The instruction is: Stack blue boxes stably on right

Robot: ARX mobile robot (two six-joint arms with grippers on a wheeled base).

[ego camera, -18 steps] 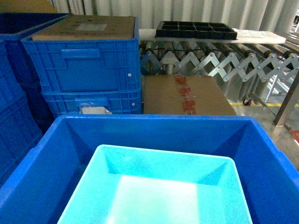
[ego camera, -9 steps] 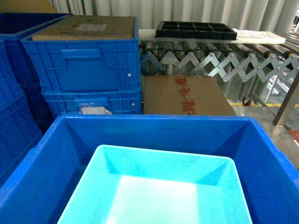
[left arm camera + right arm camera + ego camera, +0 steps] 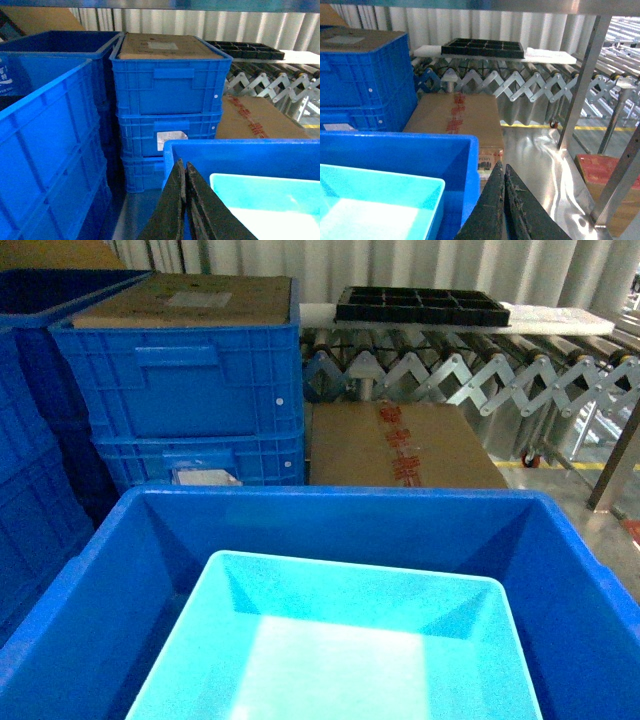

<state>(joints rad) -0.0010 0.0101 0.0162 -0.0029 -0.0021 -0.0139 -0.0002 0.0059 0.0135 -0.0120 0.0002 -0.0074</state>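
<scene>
A light turquoise tub [image 3: 340, 650] sits inside a larger royal-blue crate [image 3: 330, 498], close in front of me in the head view; these are the blue boxes. Neither gripper shows in the head view. In the left wrist view my left gripper [image 3: 184, 165] is shut with nothing in it, its tips by the crate's [image 3: 240, 150] left wall, left of the tub [image 3: 265, 192]. My right gripper [image 3: 502, 167] is also shut and empty, just outside the crate's [image 3: 420, 145] right wall. The tub [image 3: 375, 200] lies to its left.
Stacked blue crates [image 3: 180, 390] stand at the left, the top one holding cardboard. Behind the big crate a brown cardboard box with red tape [image 3: 400, 445] lies below a roller conveyor [image 3: 480, 370] that carries a black compartment tray [image 3: 420, 305]. Right of it: metal posts [image 3: 580, 85], a red-topped box [image 3: 600, 170].
The background in the head view has drifted a few pixels to the right. The tub and the crate keep the same place relative to each other.
</scene>
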